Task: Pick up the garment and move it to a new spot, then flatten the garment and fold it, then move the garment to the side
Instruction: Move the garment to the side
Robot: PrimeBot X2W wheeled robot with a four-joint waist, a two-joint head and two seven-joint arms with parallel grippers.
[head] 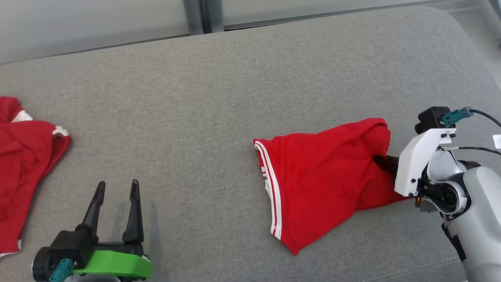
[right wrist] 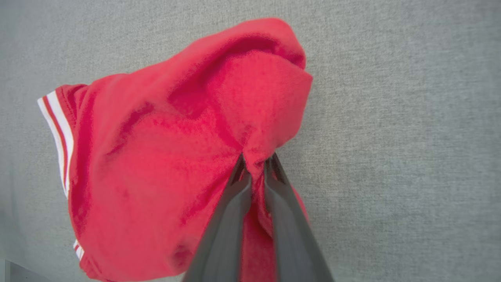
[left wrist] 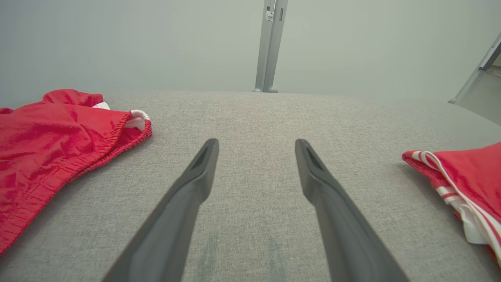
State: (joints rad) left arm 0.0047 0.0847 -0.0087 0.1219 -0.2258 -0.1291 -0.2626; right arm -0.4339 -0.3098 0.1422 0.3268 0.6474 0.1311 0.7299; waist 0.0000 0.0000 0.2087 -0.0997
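Grey padded surface (head: pixel 219 98) spans the head view, pale wall (head: pixel 98 23) behind it. The garment (head: pixel 313 176), red with white side stripes, lies bunched on the surface right of centre, its right edge gathered into a peak. Second red garment (head: pixel 23 164) sits at the far left edge, well apart. Right gripper (right wrist: pixel 254 164) has its fingers drawn together, clamped on a fold of the striped garment's right edge. Left gripper (head: pixel 118 184) hovers low at lower left, fingers spread wide, grey surface showing between them.
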